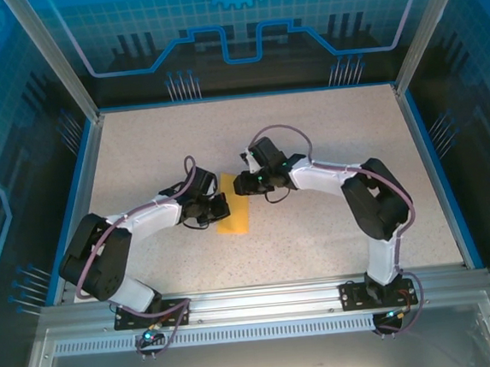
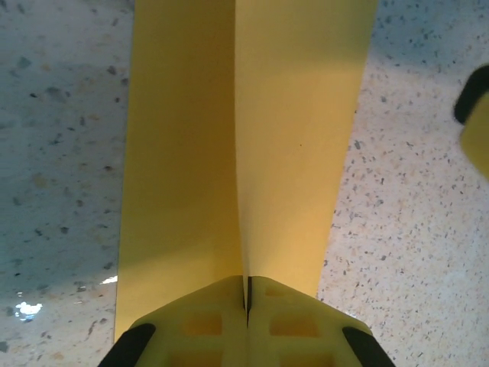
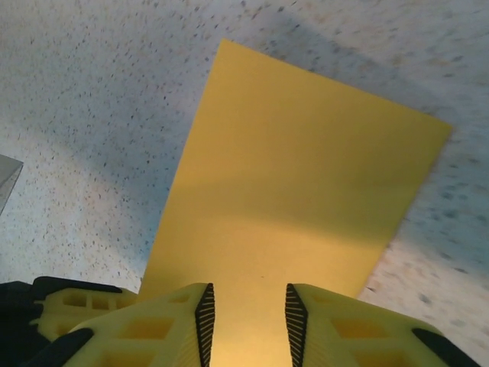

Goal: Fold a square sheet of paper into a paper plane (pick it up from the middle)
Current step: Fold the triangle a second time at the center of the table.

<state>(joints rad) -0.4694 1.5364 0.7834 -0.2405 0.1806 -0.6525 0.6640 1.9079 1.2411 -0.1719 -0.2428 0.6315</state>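
Left gripper (image 2: 247,317): jaws together, clamped on one edge of the square sheet of paper (image 2: 298,138); the paper's layers run into the seam between the fingers.
Right gripper (image 3: 248,325): jaws apart with a narrow gap, held above the face of the sheet; paper shows through the gap, and no pinch is evident.
Paper location: on the tabletop (image 1: 343,226) near its middle, directly between the two grippers.
Paper shape: longer than wide in the top view. The left wrist view shows two panels meeting along a straight line down the middle, judged to be a lengthwise fold or centre crease.
Done: sheet held by the left gripper only; one lengthwise fold appears formed or forming.
Remaining: no folded corners, pointed nose or layered wings are visible, so most of the paper plane is judged outstanding.
Progress: early stage.
Surface: pale speckled tabletop, flat and somewhat glossy, bordered by a blue rim; soft shadows lie beside the paper in the wrist views.
Room: enclosure of blue translucent panels printed with line graphics, held by aluminium corner posts (image 1: 54,58).
Near edge: aluminium rail (image 1: 264,302) carrying both arm bases.
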